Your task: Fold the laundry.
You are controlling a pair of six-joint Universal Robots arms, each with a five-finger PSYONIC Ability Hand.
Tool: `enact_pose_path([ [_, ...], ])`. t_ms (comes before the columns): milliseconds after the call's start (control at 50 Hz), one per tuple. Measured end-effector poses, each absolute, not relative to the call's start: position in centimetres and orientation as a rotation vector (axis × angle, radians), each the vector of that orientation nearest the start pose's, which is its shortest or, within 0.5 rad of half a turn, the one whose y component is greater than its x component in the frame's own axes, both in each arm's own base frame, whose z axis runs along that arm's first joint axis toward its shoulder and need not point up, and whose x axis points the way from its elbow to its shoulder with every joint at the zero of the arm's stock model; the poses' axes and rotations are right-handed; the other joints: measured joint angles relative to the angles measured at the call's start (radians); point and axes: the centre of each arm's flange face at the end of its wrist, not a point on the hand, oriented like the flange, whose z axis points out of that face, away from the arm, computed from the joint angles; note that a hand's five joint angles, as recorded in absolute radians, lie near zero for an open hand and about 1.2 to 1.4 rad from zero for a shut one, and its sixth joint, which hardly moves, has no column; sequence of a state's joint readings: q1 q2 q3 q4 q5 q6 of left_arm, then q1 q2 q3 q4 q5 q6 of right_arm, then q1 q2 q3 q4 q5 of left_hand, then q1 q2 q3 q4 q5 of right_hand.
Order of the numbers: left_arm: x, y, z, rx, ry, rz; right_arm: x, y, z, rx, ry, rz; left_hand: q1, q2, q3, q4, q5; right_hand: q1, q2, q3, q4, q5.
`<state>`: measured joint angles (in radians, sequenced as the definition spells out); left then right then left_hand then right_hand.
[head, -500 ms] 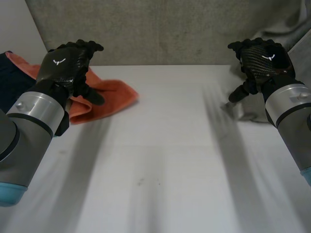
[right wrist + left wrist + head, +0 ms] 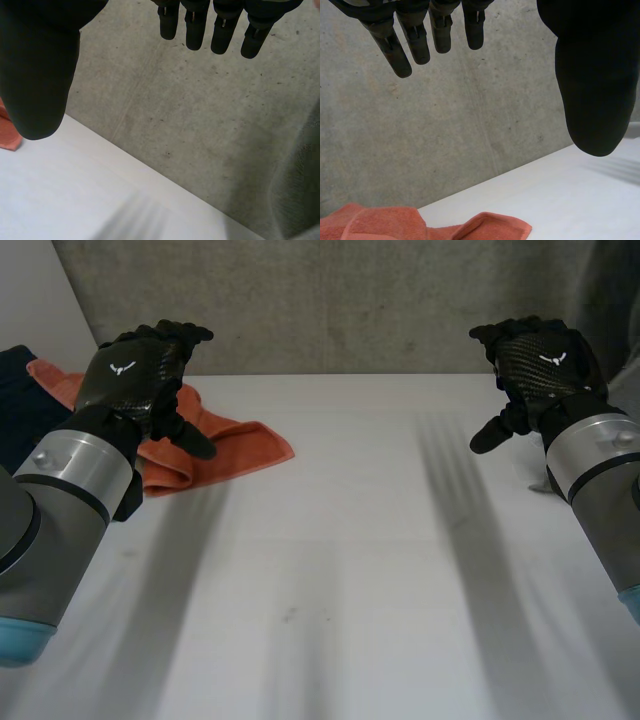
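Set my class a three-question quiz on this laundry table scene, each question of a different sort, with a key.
1. Fill in: the left hand and the right hand are both ___ (open or shut).
2. The orange towel lies on the table: A by the left hand; B by the right hand; C in the middle.
3. True or false: the left hand grips the orange towel.
Key: 1 open; 2 A; 3 false.
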<state>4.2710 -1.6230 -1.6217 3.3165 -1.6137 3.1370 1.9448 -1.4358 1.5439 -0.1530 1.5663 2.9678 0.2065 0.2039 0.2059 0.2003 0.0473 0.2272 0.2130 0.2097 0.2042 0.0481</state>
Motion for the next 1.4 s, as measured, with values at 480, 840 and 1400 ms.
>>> enact_pose_path([
  [480, -25.3, -23.7, 29.2, 0.464, 2.332, -2.480, 24.7, -26.9, 28.8, -0.568, 2.001, -2.154, 0.000, 0.000, 0.000, 0.000, 0.000, 0.000, 0.000, 0.000, 0.000, 0.000],
  [840, -25.3, -23.7, 29.2, 0.463, 2.332, -2.480, 24.7, -26.8, 28.7, -0.571, 2.002, -2.152, 0.000, 0.000, 0.000, 0.000, 0.000, 0.000, 0.000, 0.000, 0.000, 0.000],
  [1400, -20.8, -32.7, 29.0, 0.403, 2.006, -2.349, 24.8, -26.8, 28.3, -0.584, 2.010, -2.132, 0.003, 0.003, 0.002, 0.002, 0.001, 0.000, 0.000, 0.000, 0.000, 0.000],
])
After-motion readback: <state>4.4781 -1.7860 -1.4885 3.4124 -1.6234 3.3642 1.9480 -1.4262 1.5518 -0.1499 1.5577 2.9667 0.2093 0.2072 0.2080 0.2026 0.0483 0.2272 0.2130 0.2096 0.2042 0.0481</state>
